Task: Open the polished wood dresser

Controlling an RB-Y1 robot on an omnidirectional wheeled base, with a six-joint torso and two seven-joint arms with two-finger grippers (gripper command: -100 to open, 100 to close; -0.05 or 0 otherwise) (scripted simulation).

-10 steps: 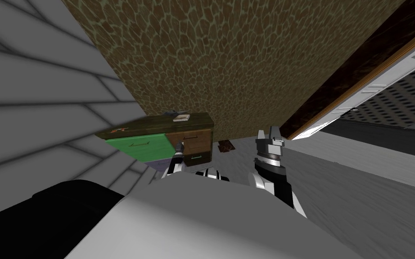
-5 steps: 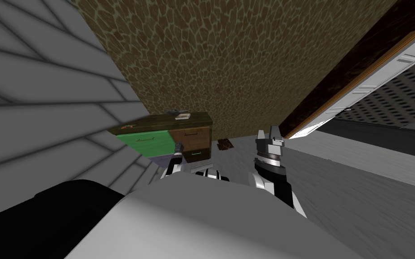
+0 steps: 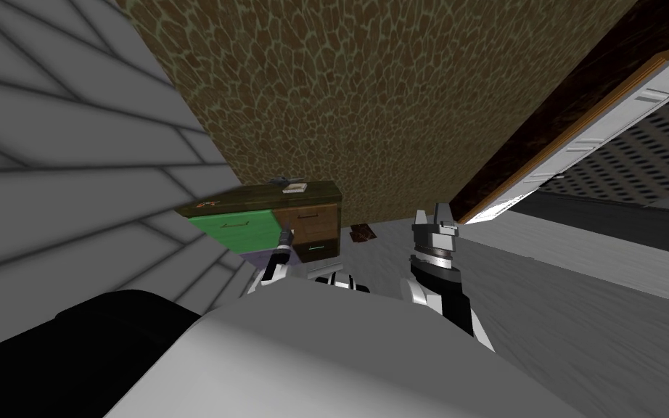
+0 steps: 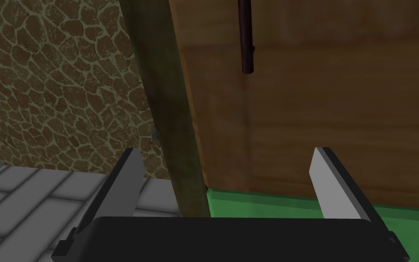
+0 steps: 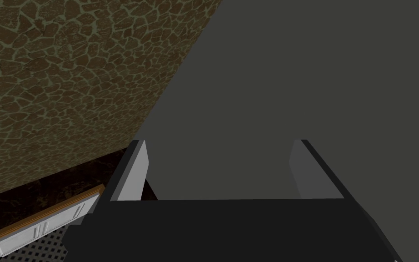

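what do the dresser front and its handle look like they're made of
Dresser front: looks like wood, warm brown with faint grain streaks, smooth and fairly matte. Handle: a thin dark rod with a slight sheen, maybe metal or dark-stained wood; the look leaves it open.

I can read no text, label, brand, number or sign here. The reddish mark on top of the dresser is too small to tell whether it is writing, and the small pale item lying near it shows no print I can make out.
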